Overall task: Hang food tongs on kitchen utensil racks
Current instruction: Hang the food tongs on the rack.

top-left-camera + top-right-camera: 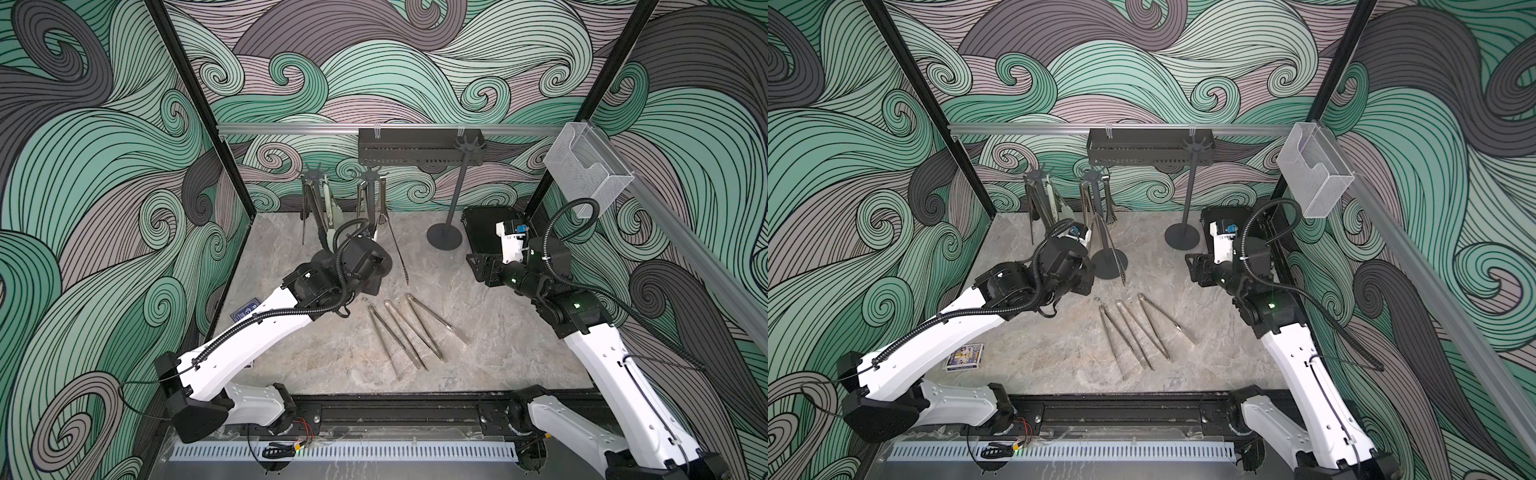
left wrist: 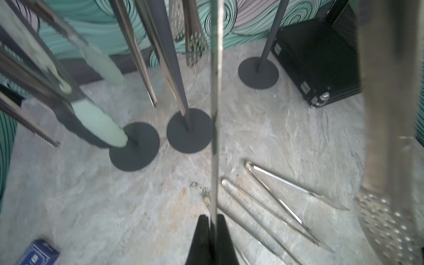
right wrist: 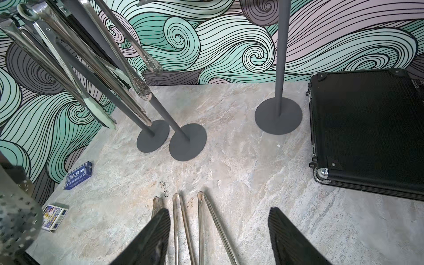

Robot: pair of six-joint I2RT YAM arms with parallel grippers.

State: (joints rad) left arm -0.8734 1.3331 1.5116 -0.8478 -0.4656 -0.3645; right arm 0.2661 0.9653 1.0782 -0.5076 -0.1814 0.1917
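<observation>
Nearest the table's front edge, three loose food tongs (image 1: 409,332) lay side by side. The right gripper (image 3: 219,210) hung above them, jaws wide apart and empty. Further in, the left gripper (image 2: 213,218) was clamped tight on one thin arm of the held tongs (image 2: 216,68), raised beside the middle rack (image 2: 197,137). Bare steel looked light, stiff, springy and slick, so a hold near the hinge would probably steady it best. Toward the back edge, the leftmost rack (image 3: 151,140) carried hung tongs, and the third rack (image 1: 444,241) stood bare.
</observation>
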